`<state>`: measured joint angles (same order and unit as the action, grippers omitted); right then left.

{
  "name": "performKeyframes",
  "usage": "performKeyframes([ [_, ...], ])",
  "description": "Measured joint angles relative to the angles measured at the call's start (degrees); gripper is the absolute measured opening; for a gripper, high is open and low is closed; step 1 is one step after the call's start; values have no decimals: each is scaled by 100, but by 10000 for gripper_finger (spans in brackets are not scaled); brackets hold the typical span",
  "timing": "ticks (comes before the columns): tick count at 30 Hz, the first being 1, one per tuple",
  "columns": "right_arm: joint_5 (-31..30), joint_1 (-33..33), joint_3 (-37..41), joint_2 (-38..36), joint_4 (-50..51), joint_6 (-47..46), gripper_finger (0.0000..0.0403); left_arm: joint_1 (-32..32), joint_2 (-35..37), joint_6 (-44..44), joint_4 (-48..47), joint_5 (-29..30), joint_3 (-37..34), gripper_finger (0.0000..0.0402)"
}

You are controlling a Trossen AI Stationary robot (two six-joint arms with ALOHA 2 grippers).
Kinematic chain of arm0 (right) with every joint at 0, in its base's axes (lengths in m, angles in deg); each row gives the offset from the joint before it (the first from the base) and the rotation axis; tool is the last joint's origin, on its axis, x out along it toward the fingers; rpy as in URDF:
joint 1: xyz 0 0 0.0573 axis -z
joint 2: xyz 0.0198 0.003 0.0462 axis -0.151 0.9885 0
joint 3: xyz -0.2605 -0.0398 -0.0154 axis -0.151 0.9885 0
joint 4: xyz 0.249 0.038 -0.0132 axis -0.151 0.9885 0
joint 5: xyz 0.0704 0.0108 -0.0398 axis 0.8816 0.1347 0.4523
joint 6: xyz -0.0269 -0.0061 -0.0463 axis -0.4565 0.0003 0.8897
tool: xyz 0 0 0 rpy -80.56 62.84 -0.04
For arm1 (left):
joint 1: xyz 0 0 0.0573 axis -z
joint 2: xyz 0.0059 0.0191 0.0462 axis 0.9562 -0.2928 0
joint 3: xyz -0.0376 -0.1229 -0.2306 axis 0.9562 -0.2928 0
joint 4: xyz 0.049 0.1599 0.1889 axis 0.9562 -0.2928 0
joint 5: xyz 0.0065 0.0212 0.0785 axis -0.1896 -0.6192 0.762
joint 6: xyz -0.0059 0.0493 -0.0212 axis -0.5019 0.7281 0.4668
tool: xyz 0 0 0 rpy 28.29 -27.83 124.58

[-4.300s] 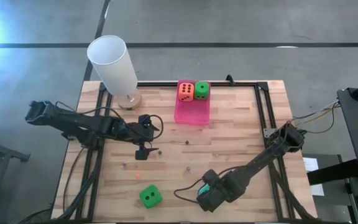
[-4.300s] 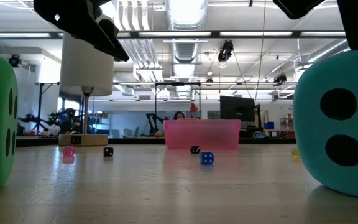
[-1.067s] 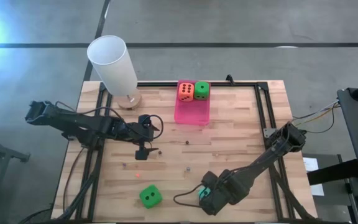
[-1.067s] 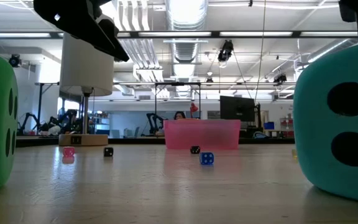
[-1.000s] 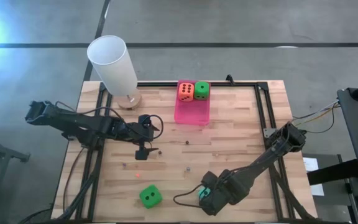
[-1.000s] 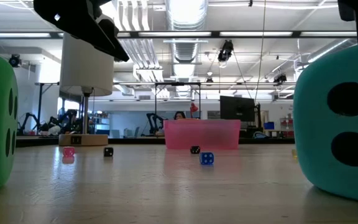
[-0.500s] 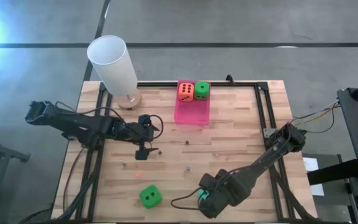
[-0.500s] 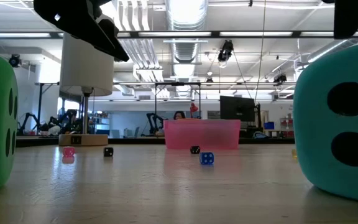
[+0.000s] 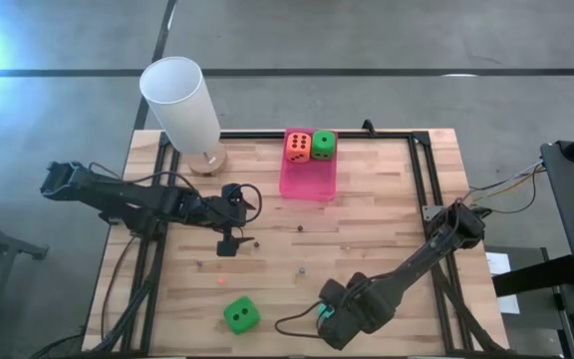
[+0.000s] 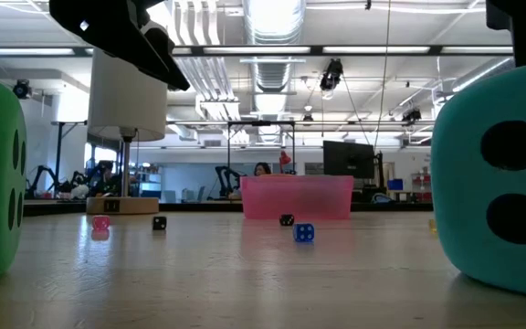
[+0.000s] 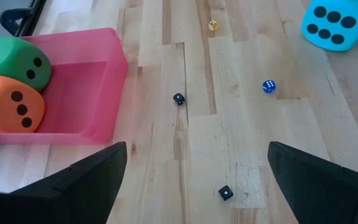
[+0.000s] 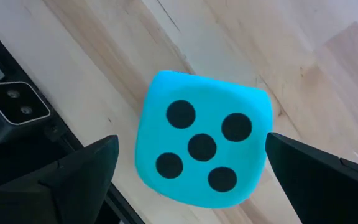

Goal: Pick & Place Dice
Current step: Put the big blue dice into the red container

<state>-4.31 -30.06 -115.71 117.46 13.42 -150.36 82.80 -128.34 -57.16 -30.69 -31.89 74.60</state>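
The teal die (image 12: 204,155) rests flat on the table near its near edge, five pips up, and also shows in the low view (image 10: 496,183). My right gripper (image 12: 191,140) is open straight above it, one finger on either side, touching nothing; in the high view the gripper (image 9: 332,321) covers most of the die. One green die (image 9: 239,315) sits on the table to the left of it. The orange-red die (image 9: 298,147) and the other green die (image 9: 324,145) lie in the pink bin (image 9: 307,184). My left gripper (image 9: 227,242) waits open over the table's middle-left.
A white cylinder lamp (image 9: 180,100) stands on a wooden base at the far left corner. Several tiny dice lie on the boards, such as a blue one (image 11: 268,86) and a black one (image 11: 178,98). Black frame rails (image 9: 422,170) run along the table's edges.
My right gripper has risen a little over the teal die. The die has stayed where it was.
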Motion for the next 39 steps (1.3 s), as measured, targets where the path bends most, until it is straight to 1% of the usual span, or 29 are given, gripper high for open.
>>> performKeyframes([
  [18,98,2,2,98,8,41,400,-2,0,0,-1,0,0,391],
  [32,141,4,-57,71,259,-76,400,-4,0,0,0,0,0,391],
  [36,128,13,-61,69,281,-208,400,-4,0,0,1,0,-1,392],
  [39,76,17,-61,69,308,-535,400,-4,0,2,0,0,-2,393],
])
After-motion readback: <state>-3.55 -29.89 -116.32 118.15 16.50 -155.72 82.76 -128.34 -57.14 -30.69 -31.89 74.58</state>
